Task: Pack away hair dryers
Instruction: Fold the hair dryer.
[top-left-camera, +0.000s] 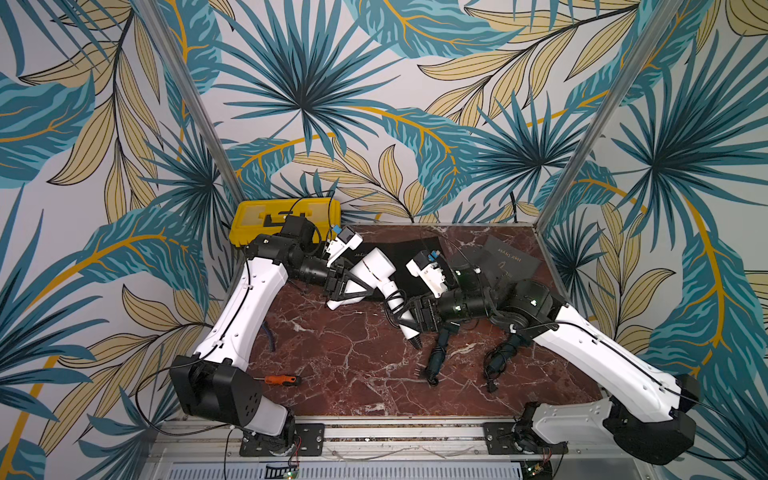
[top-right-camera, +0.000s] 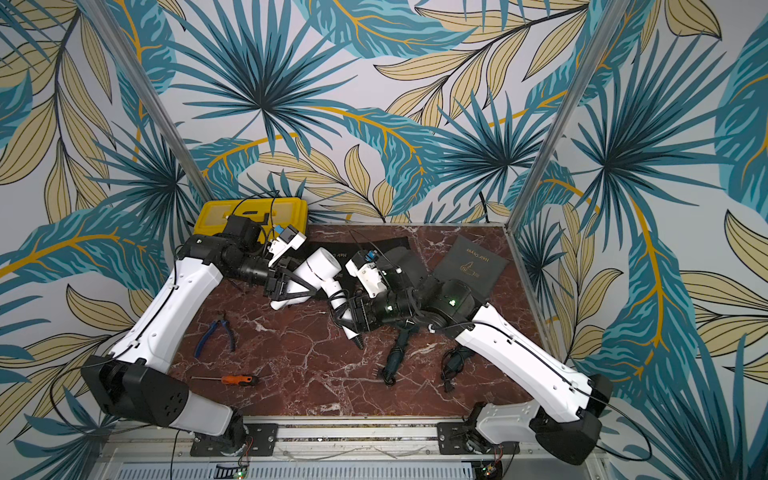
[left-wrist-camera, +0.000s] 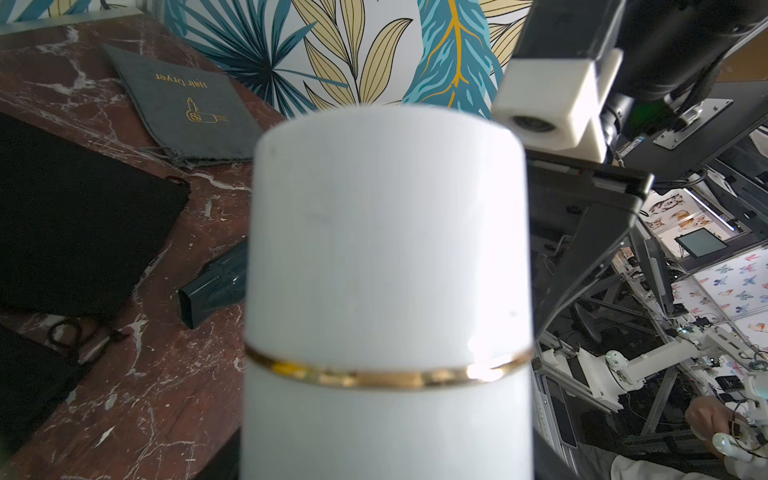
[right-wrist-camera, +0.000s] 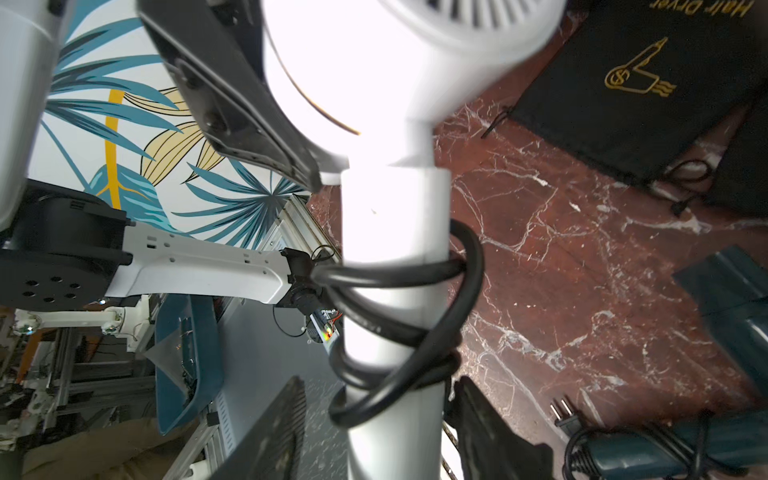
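My left tool (top-left-camera: 357, 289) clamps the white hair dryer (top-left-camera: 376, 264); my right tool (top-left-camera: 405, 320) straddles its handle, grip impossible to tell.

Evenly lit in both top views, soft shadows on the bench (top-left-camera: 353, 365). Glaring and blurred on the white dryer (left-wrist-camera: 386, 249) in both wrist views, bowed at edges.

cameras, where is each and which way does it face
Top views: above the arm bases, looking down on the table; left arm and right arm show.
Left wrist: on left arm, facing the white hair dryer barrel; right arm's wrist shows.
Right wrist: on right arm, facing the dryer's handle; right gripper fingers flank it.
Both wrist views share that dryer.
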